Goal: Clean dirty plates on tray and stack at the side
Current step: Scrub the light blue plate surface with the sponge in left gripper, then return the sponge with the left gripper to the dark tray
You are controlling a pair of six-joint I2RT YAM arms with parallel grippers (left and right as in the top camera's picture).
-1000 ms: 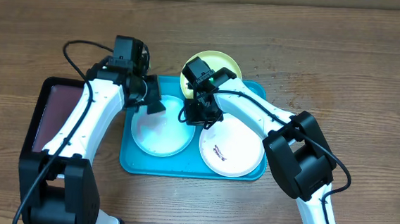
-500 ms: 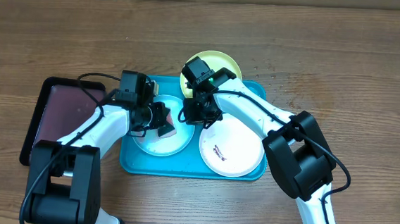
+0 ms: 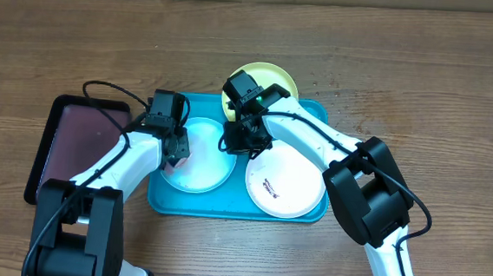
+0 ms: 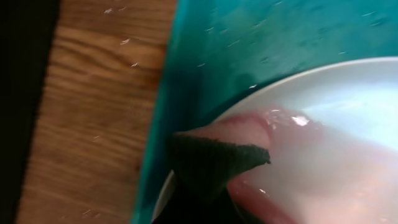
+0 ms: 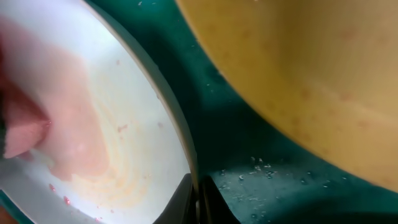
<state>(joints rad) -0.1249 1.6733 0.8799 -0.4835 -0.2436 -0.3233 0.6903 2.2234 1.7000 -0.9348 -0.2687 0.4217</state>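
The blue plate (image 3: 201, 161) is seen lying in the left half of the tray (image 3: 224, 209), with the white plate (image 3: 287, 183) beside it on the right and the yellow plate (image 3: 272, 77) resting partly over the tray's far rim. All of it is carried on the wooden surface (image 3: 408, 62).

The right claw (image 3: 236, 142) is clamped on the blue plate's right rim; in the right wrist view the thin edge is caught between the two fingertips. The left claw (image 3: 177, 148) is set over the opposite, left rim. Its fingers are seen dark at the bottom of its own view, and it is judged to be closed on the sponge (image 4: 214, 165), which is pressed on the plate just inside the edge.

A pale pink film and a few red specks are seen between the sponge and the pinched rim. The uncleaned part thus lies rightward from the sponge, toward the right claw, so a wipe along that left-to-right line is judged to be called for. The left arm is the nearer one.
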